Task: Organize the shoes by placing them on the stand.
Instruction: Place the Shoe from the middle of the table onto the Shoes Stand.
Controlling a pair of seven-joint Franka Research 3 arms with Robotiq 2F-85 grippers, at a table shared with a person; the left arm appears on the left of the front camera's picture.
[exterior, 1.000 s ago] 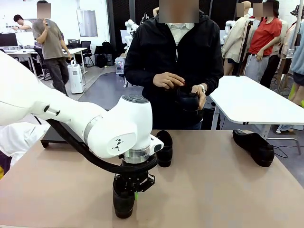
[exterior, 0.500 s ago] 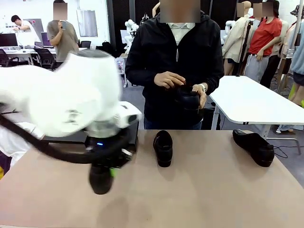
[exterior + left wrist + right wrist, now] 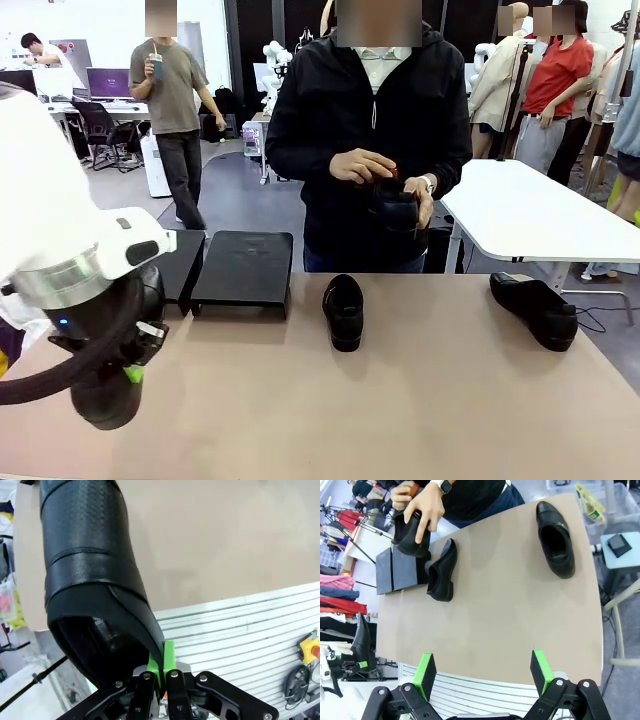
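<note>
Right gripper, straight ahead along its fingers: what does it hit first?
Probably the bare table: the open right gripper points at its near part, nothing standing in between. Distance is hard to judge.

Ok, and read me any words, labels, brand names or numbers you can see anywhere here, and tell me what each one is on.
No text here can be read.
Shoes and stand: no lettering or logo visible.
Yellow-green packet, right wrist view: has print, too small to read.
Monitor in the background, front view: screen too blurred to read.
</note>
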